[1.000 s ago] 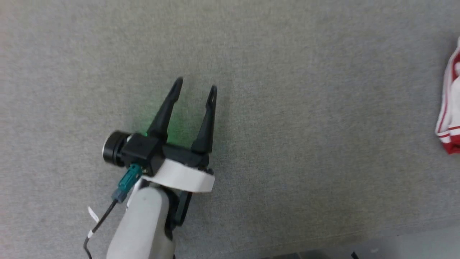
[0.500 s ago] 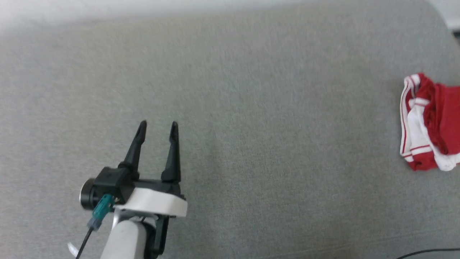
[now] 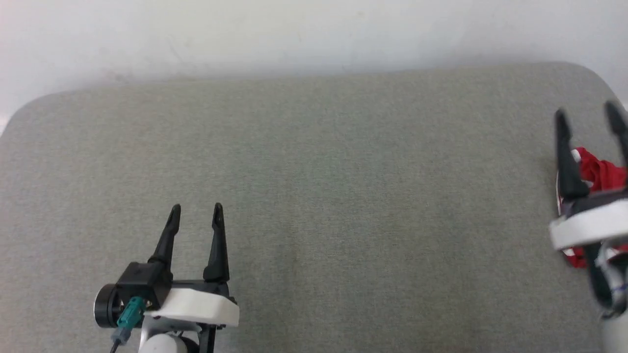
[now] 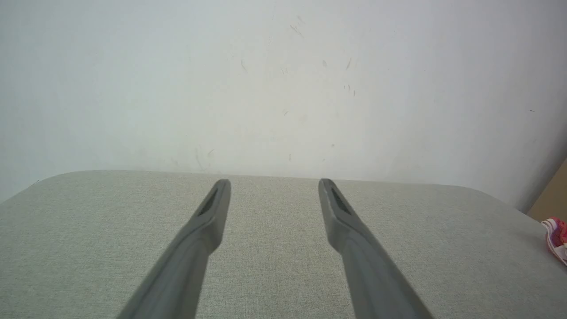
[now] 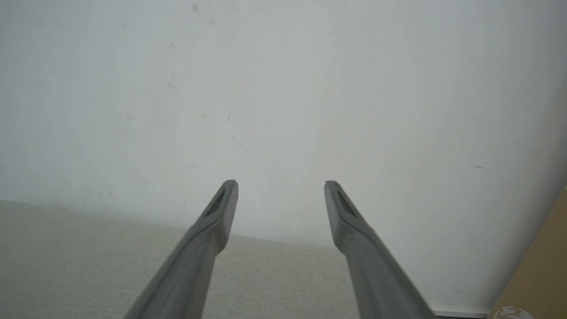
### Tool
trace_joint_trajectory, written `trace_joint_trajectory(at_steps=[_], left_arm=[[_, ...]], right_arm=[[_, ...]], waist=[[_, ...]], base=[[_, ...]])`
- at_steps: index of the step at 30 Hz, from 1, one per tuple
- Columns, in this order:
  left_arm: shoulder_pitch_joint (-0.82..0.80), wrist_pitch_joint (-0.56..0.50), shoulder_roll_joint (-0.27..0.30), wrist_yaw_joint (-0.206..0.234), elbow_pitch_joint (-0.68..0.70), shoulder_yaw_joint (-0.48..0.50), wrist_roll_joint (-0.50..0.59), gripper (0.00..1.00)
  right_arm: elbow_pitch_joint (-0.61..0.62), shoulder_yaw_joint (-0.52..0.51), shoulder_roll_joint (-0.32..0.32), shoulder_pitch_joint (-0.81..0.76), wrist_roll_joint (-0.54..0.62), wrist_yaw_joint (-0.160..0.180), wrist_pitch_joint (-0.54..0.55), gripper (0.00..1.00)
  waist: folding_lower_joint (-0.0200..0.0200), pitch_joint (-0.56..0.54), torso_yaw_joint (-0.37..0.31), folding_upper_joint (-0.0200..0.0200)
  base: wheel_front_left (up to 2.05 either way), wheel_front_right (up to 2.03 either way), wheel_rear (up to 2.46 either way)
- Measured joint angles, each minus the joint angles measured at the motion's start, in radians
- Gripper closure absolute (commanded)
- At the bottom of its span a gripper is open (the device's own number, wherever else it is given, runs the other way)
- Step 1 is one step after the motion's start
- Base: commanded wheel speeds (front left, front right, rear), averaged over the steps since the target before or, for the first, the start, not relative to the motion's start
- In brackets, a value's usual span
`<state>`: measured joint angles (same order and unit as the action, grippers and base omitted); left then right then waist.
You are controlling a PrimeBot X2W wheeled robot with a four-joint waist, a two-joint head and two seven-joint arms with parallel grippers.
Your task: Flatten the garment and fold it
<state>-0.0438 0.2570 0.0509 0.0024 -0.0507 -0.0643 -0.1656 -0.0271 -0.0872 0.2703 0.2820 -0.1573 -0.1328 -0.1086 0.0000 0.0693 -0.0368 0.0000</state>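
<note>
Both spread: left fingers, right fingers | grey fabric surface | scuffed white wall | garment crumpled far right

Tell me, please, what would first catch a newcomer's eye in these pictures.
The crumpled red and white garment stands out near the far right end of the grey padded surface, partly hidden behind the open right gripper. Next comes the left gripper, open and empty over the surface at the lower left of the head view, far from the garment. A plain white wall rises behind.
</note>
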Motion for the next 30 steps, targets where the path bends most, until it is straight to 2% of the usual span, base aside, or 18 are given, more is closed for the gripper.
trace_joint_trajectory(at_steps=[5, 9, 16, 30], left_arm=[[0.024, 0.000, 0.000, 0.000, -0.002, -0.004, 0.024, 0.00], [0.045, 0.000, 0.000, 0.018, -0.001, -0.009, 0.059, 0.00], [0.090, 0.000, -0.001, 0.044, 0.003, -0.003, 0.061, 0.00], [0.106, 0.000, -0.001, 0.044, 0.006, -0.001, 0.060, 0.00]], right_arm=[[0.033, -0.007, -0.129, -0.137, 0.014, 0.000, -0.027, 0.00], [0.012, 0.013, -0.181, -0.227, 0.021, 0.000, -0.062, 0.00], [-0.024, 0.040, -0.208, -0.285, 0.021, 0.000, -0.098, 0.00], [-0.042, 0.054, -0.215, -0.295, 0.013, 0.000, -0.106, 0.00]], waist=[[0.0000, -0.024, 0.032, 0.0000], [0.0000, -0.043, 0.047, 0.0000], [-0.0001, -0.063, 0.052, 0.0000], [0.0000, -0.078, 0.056, 0.0000]], base=[[0.00, 0.00, 0.00], [0.00, 0.00, 0.00], [0.00, 0.00, 0.00], [0.00, 0.00, 0.00]])
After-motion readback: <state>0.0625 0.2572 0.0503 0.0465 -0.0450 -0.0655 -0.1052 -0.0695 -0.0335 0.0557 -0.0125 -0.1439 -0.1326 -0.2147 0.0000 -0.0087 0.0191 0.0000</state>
